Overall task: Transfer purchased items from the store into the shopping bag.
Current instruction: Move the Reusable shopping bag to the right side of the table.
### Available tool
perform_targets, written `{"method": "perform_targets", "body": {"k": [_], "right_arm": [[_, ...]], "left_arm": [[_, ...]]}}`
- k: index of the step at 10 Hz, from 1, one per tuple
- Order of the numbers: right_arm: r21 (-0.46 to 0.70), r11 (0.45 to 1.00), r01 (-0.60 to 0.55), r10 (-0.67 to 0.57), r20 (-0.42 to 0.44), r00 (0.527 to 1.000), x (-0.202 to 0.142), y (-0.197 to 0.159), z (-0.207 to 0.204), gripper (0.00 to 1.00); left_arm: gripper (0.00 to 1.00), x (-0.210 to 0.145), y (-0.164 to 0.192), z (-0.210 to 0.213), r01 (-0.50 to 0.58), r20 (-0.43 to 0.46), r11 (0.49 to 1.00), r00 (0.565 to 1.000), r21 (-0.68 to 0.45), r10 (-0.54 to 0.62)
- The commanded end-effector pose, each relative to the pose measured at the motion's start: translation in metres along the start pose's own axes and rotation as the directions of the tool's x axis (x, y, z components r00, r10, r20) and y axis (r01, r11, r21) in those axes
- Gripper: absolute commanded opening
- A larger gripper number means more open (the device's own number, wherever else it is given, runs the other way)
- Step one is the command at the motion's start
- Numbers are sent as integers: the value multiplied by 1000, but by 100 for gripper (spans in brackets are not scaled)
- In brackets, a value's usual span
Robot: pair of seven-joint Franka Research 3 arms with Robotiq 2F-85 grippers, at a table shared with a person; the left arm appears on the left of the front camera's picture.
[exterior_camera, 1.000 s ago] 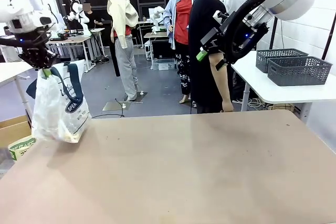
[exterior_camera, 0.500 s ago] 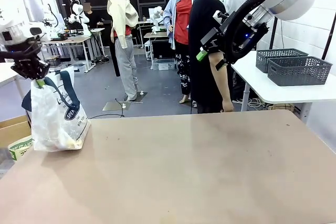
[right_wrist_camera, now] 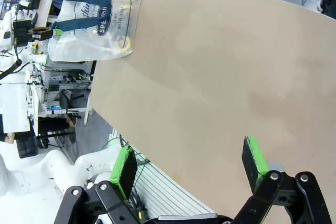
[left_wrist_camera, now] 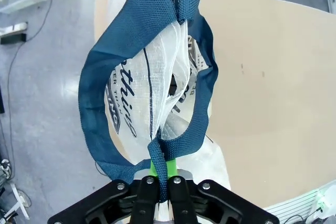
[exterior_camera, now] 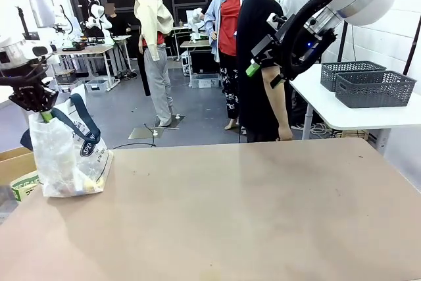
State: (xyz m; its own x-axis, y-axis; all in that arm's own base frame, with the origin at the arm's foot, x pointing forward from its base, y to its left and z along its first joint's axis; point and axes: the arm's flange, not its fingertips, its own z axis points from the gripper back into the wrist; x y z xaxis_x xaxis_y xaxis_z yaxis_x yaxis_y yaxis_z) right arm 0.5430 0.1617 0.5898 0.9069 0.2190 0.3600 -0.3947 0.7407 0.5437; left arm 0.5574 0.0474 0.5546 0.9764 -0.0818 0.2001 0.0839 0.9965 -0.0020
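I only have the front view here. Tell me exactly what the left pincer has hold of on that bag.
Observer: The left pincer is shut on one navy handle of the shopping bag; the left wrist view shows the strap pinched between its green pads.
Operator: Report the bag's mouth.
Observer: From above, the mouth is partly open, with the handles looping around it.
Operator: Now the right pincer. I see it raised, with a green pad on its jaws.
Observer: The right pincer is open with nothing between its pads, hanging over a bare part of the table.
Operator: Say what is in the bag.
Observer: The right wrist view shows something yellow low inside it; I cannot tell more.
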Motion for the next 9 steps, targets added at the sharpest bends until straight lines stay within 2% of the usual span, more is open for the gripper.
{"method": "perform_targets", "body": {"k": [1,9], "right_arm": [[-3,1000,13,-13,7,1000,0,2,-1,100],[-3,1000,13,-13,7,1000,0,2,-1,100]], "left_arm": [[0,3,0,3,0,6,1000,1000,11,0],[0,3,0,3,0,6,1000,1000,11,0]]}}
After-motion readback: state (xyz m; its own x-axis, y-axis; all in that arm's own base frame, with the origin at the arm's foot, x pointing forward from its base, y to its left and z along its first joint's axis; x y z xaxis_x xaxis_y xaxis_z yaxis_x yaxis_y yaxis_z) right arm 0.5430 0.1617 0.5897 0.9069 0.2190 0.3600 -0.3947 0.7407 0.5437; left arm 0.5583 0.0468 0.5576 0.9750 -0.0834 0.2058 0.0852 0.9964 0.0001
